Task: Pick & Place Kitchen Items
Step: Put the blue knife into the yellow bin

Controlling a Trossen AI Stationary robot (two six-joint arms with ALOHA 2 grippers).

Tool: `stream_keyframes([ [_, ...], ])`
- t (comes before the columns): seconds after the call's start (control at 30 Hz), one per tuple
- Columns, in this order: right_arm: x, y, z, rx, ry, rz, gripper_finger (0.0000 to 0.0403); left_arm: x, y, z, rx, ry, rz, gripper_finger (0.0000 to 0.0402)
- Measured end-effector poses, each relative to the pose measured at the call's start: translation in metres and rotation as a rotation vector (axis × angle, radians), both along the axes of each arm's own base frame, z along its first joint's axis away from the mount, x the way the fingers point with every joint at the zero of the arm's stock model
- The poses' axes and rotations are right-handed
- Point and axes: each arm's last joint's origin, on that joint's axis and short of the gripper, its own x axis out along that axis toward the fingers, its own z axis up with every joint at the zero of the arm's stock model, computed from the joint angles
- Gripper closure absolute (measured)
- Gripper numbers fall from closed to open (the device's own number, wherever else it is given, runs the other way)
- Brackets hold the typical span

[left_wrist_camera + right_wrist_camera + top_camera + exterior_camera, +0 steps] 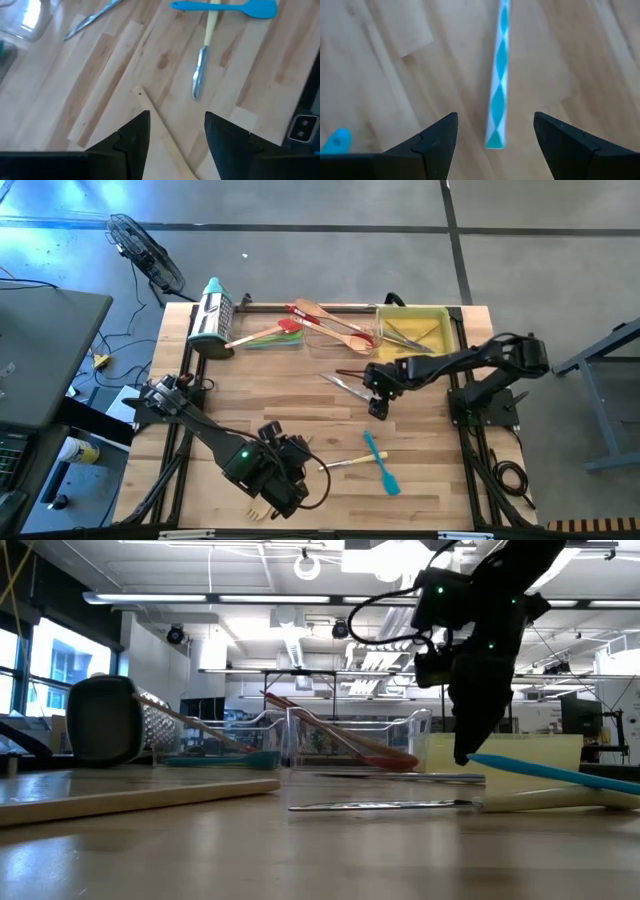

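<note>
A blue spatula [381,463] lies on the table near the front right, and a pale-handled knife [345,465] lies under it. My right gripper [378,408] is open and points down over the teal-and-white handle of a metal knife [496,135], its fingers on either side without touching. It also shows in the low view [468,745]. My left gripper [298,488] is open near the front edge, high over a pale wooden utensil [262,513]. That utensil's handle [157,125] lies well below the fingers, which do not touch it. The metal knife [345,385] lies mid-table.
At the back stand a clear tray [335,325] with a red spatula and wooden spoons, a yellow tray [440,320], and a steel grater [212,318]. Red and green spatulas [265,337] lie beside the grater. Bare wood shows at the table's left and middle.
</note>
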Motion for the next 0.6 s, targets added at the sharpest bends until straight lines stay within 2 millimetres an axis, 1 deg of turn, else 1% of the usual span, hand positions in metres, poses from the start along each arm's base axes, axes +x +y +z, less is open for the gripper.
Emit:
stream_keyframes([
  [0.13,-0.0003,-0.0056,-0.0006,-0.021,0.001,0.013,0.0149,-0.0010,0.0018,-0.0002,0.027,0.004,0.007,0.0222],
  [0.3,0.0003,-0.0059,-0.0003,-0.044,-0.005,0.039,0.0149,0.0003,0.0068,-0.0005,0.041,0.015,0.024,0.0222],
  [0.6,0.0044,-0.0064,0.0007,-0.062,-0.046,0.061,0.0149,-0.0008,0.0088,-0.0007,0.071,0.020,0.032,0.0222],
])
